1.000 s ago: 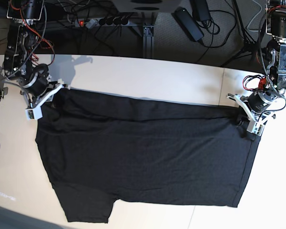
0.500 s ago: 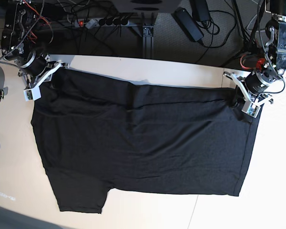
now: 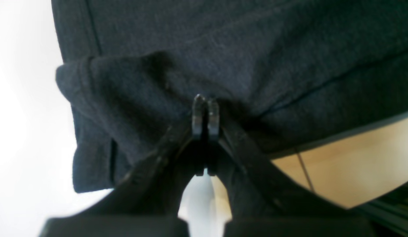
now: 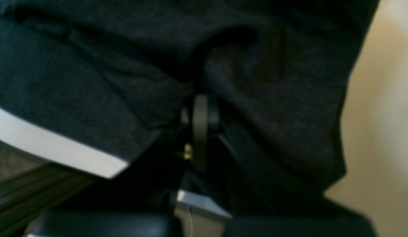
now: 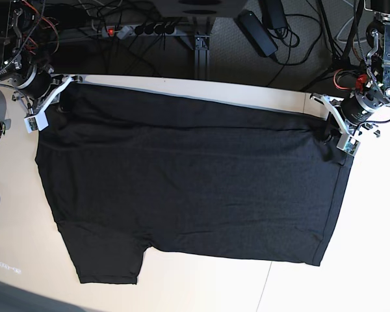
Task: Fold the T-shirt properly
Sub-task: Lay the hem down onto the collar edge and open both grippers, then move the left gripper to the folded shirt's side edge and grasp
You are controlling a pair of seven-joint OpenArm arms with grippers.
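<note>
A pale desk (image 5: 201,286) stands before a dark floor strewn with cables (image 5: 292,39) and a power strip (image 5: 143,29). The T-shirt (image 5: 195,182) is folded in half lengthwise on the desk, its far corners lifted, plain black side up. The base view shows its whole outline; the wrist views show the left claw (image 3: 205,107) and right claw (image 4: 200,108) each pinched tight on a bunched far corner.

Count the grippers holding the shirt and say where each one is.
2. The left gripper pinches the T-shirt at its far corner on the base view's right; the right gripper pinches the far corner on that view's left. Both are shut on fabric.
</note>
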